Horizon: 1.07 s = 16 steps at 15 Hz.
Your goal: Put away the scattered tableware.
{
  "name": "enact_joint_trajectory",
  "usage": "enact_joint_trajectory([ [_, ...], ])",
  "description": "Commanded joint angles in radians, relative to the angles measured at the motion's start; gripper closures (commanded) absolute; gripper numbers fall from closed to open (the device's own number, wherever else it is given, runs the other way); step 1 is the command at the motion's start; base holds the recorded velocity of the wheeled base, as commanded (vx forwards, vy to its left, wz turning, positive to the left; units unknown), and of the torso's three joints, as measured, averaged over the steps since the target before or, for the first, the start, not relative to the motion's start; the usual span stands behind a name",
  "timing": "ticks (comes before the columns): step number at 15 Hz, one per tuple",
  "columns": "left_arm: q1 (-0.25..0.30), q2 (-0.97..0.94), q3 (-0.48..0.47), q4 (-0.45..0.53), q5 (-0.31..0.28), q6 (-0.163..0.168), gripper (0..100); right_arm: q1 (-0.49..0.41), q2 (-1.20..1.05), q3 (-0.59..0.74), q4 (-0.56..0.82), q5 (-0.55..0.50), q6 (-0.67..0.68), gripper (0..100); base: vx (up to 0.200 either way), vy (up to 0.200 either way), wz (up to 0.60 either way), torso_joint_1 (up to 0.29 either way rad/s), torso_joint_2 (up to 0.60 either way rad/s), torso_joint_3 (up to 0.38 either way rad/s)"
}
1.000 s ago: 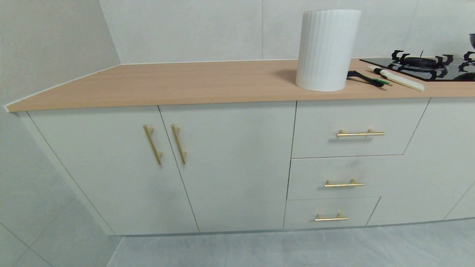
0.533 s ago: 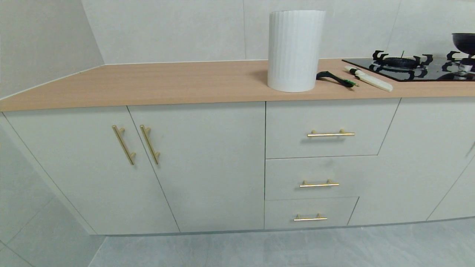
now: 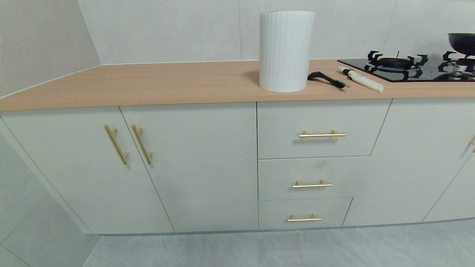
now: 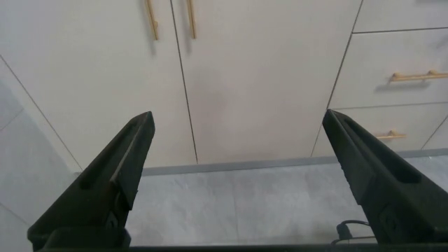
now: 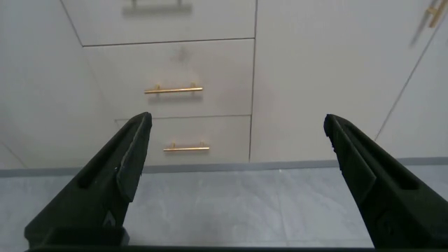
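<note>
Both the left gripper (image 4: pixel 236 119) and right gripper (image 5: pixel 236 119) hold their fingers wide apart and empty, while a black-handled utensil (image 3: pixel 328 79) and a white utensil (image 3: pixel 360 79) lie on the counter (image 3: pixel 167 83) beside the white canister (image 3: pixel 284 52).

Pan (image 3: pixel 461 41), hob (image 3: pixel 408 72) — cut off at 3 o'clock edge. Black tool (image 3: pixel 326 78), 3 o'clock of canister (image 3: pixel 284 52) — type indiscernible.

A wood-toned worktop (image 3: pixel 167 83) is stretching from its left corner towards the right end. A tall white ribbed container (image 3: pixel 284 52) is standing upright near the front edge. Just to the right of the container, a black-handled utensil (image 3: pixel 326 79) and a pale utensil (image 3: pixel 360 78) are lying flat. A black hob (image 3: pixel 408 69) is sitting at the right end.
</note>
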Motion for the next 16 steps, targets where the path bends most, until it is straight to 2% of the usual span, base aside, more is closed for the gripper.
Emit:
enact_joint_trajectory([
  [1,0.0,0.0,0.0,-0.001,0.0,0.0,0,0.0,0.002,0.0,0.0,0.001,0.0,0,0.0,0.0,0.0,0.0,0.0,0.0],
  [4,0.0,0.0,0.0,-0.001,0.0,-0.001,0,0.0,0.002,0.0,0.0,-0.002,0.001,0,0.2,0.0,0.0,-0.001,0.0,0.001],
  [16,0.0,0.0,0.001,-0.001,0.0,-0.001,0,0.0,0.002,0.0,0.001,0.005,-0.011,0,0.0,0.0,0.0,0.0,0.0,0.0],
])
